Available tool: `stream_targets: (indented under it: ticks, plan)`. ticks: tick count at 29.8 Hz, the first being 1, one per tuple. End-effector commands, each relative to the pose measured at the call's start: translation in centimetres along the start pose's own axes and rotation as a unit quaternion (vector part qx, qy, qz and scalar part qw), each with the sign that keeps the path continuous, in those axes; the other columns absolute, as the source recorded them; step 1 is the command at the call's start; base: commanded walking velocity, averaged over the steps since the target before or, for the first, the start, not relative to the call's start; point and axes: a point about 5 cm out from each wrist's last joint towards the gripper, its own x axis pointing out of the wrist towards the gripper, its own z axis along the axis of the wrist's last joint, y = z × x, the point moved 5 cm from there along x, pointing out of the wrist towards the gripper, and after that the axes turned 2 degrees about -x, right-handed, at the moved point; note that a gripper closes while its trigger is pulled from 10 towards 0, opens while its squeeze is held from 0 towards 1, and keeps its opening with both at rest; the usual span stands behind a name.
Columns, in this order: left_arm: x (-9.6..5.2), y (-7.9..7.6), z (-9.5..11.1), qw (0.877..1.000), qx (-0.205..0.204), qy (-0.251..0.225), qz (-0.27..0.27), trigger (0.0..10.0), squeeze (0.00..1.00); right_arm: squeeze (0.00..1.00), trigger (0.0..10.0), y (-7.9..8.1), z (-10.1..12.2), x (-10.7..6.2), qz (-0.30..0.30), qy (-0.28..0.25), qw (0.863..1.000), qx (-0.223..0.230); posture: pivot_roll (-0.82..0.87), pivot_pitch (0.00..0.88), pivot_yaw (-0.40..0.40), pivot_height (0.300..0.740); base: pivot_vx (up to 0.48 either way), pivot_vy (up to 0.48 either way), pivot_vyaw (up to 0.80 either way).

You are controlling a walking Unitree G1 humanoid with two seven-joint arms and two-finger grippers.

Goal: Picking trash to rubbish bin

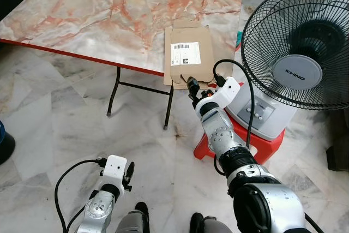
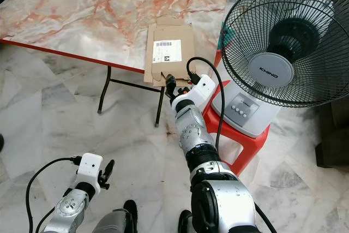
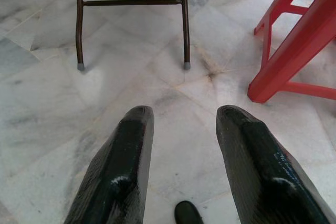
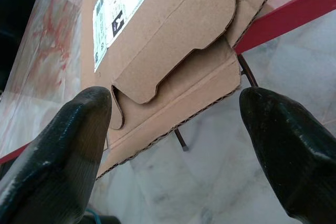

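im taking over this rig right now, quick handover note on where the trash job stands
Right end effector: open, raised at the near edge of the flattened cardboard box, not gripping it yet.
Left end effector: open, hanging low over the floor, holding nothing.
The cardboard lies on the marble table, at its near corner beside the fan, overhanging the edge.
Done: the reach to the cardboard.
Left: close on it, lift it off, carry it to the rubbish bin and drop it in.
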Motion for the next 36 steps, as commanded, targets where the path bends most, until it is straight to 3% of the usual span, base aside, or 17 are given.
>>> stream_targets:
  ticks: [1, 12, 13, 36]
  plan:
    - [-0.4, -0.2, -0.9, 1.0, 0.002, 0.016, -0.006, 10.0, 0.0, 0.0, 10.0, 4.9, -4.6, -0.3, 0.046, 0.048, 0.997, 0.039, 0.15, 0.261, -0.023, 0.74, 0.0, 0.0, 0.0]
    - [-0.4, -0.2, -0.9, 1.0, 0.002, 0.016, -0.006, 10.0, 0.0, 0.0, 10.0, 4.9, -4.6, -0.3, 0.046, 0.048, 0.997, 0.039, 0.15, 0.261, -0.023, 0.74, 0.0, 0.0, 0.0]
    - [-1.6, -0.7, -1.1, 1.0, 0.01, 0.014, -0.022, 10.0, 0.0, 0.0, 10.0, 5.5, -4.5, -0.2, 0.041, 0.039, 0.997, 0.061, 0.19, 0.355, 0.017, 0.74, 0.0, 0.0, 0.0]
    - [-2.2, -1.1, -0.3, 0.999, 0.011, 0.017, -0.032, 10.0, 0.0, 0.0, 10.0, 6.4, -3.8, 0.1, 0.048, 0.024, 0.995, 0.083, 0.19, 0.344, 0.019, 0.74, 0.0, 0.0, 0.0]
